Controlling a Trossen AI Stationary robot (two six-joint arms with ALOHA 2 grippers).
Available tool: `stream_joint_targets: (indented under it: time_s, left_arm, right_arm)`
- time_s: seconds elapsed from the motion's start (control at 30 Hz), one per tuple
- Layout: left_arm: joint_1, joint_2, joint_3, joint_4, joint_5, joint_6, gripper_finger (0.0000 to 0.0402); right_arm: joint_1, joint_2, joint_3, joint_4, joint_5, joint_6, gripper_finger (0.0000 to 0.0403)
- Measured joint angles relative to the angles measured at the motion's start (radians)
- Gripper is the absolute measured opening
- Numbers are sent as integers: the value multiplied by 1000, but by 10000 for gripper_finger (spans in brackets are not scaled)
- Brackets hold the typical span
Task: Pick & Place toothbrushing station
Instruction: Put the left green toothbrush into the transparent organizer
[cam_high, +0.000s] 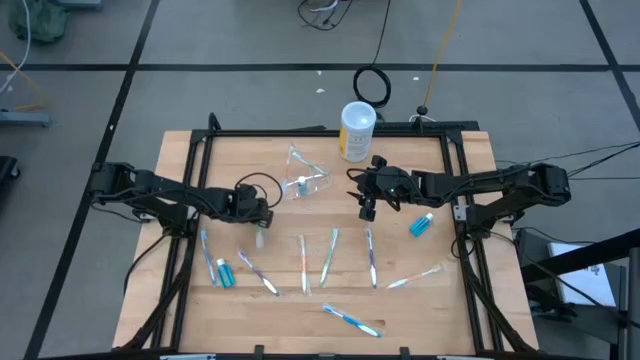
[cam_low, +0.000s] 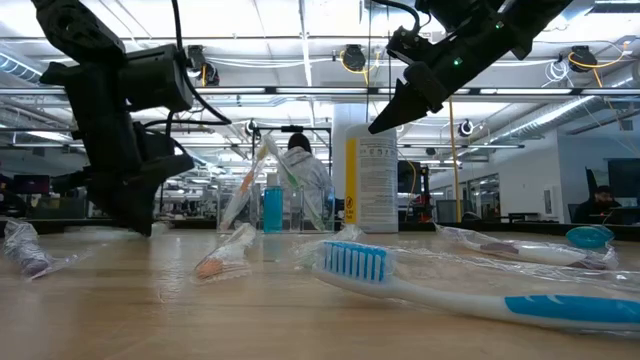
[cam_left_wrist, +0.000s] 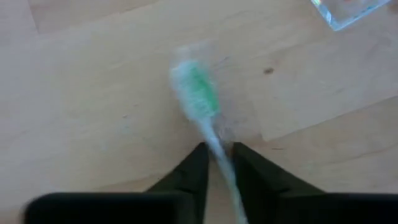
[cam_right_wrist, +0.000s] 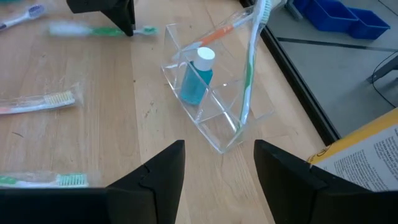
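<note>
- On the tabletop (cam_high: 400, 310), the left gripper (cam_left_wrist: 217, 163) closes its fingers around the handle of a green-bristled toothbrush (cam_left_wrist: 199, 93), near the clear holder (cam_high: 305, 178).
- Light, slim and wrapped in slick film, the brush could likely twist; a mid-handle hold seems safest.
- Beside the holder, the right gripper (cam_right_wrist: 217, 171) hovers with fingers apart, empty.
</note>
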Motion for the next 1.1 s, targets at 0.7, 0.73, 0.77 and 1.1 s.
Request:
stream_joint_targets:
  time_s: [0.7, 0.73, 0.77, 1.1]
  left_arm:
    - [-135, -470, 55, 314, -710, 488, 6]
    - [-147, -473, 49, 409, -769, 564, 8]
    - [-155, -471, 42, 503, -805, 648, 9]
    - [-43, -210, -6, 1204, -675, 1113, 2]
  right_arm:
    - [0, 1, 0, 0, 0, -19, 187]
    - [0, 1, 0, 0, 0, -19, 187]
    - [0, 1, 0, 0, 0, -19, 187]
    - [0, 1, 0, 1, 0, -19, 187]
